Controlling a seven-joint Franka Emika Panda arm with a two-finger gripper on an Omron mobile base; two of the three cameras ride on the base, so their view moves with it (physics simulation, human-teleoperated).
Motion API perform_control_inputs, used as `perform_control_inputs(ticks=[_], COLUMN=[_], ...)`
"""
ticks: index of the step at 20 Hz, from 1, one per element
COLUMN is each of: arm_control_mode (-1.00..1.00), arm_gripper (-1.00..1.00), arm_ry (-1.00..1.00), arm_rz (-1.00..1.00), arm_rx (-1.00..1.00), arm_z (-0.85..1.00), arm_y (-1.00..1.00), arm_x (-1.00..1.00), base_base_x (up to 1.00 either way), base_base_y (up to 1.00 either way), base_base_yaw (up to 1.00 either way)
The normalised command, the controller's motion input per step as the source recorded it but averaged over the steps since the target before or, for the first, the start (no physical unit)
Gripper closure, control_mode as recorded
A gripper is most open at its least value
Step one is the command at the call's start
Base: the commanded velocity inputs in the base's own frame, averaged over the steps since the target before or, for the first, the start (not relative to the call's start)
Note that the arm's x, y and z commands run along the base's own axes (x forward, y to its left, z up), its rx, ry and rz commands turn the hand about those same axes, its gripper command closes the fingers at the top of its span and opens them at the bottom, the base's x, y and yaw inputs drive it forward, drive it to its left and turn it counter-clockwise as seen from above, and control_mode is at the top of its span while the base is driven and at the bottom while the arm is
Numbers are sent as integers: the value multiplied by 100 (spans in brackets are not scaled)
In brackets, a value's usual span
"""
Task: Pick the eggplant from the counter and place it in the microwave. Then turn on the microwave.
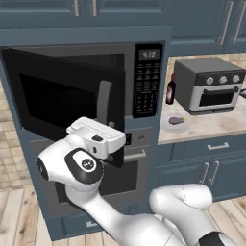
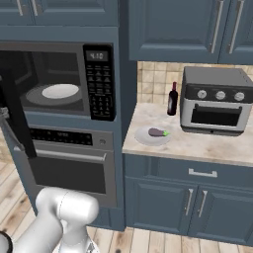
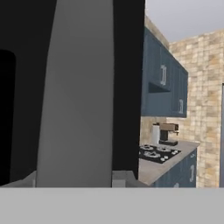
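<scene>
The eggplant (image 1: pixel 177 120) (image 2: pixel 157 132), small and dark purple, lies on a pale plate (image 1: pixel 168 126) (image 2: pixel 142 138) on the counter (image 1: pixel 211 126) (image 2: pixel 207 144), right of the microwave (image 1: pixel 146 81) (image 2: pixel 99 84). The microwave's black door (image 1: pixel 57 96) (image 2: pixel 12 99) stands swung open, and a white plate (image 2: pixel 60 91) shows inside. My gripper (image 1: pixel 115 137) (image 3: pixel 76 180) is at the lower end of the door's vertical grey handle (image 1: pixel 104 98) (image 3: pixel 78 96). The handle sits between the fingertips, which press its two sides. The eggplant is far to the gripper's right.
A grey toaster oven (image 1: pixel 209 84) (image 2: pixel 215 101) and a dark red bottle (image 1: pixel 170 90) (image 2: pixel 172 99) stand at the back of the counter. A steel wall oven (image 2: pixel 69 165) sits under the microwave. The hand view catches a distant stove (image 3: pixel 157 153) and a coffee machine (image 3: pixel 165 133).
</scene>
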Motion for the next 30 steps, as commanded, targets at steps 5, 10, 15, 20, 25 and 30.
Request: perform_control_inputs(ticks=[5, 10, 15, 20, 25, 30], arm_control_mode=[-100, -100, -100, -100, -100, -100], arm_gripper=[100, 100, 100, 100, 100, 100], arm_ry=[-3, -2, -1, 0, 0, 0], arm_rz=[-7, -7, -6, -5, -4, -3], arm_rx=[-1, -1, -1, -1, -2, -2], arm_z=[1, 0, 0, 0, 0, 0], arm_y=[16, 19, 21, 23, 26, 29], arm_x=[-37, -33, -28, -21, -15, -14], base_base_x=[0, 0, 0, 0, 0, 0], base_base_y=[0, 0, 0, 0, 0, 0], base_base_yaw=[0, 0, 0, 0, 0, 0])
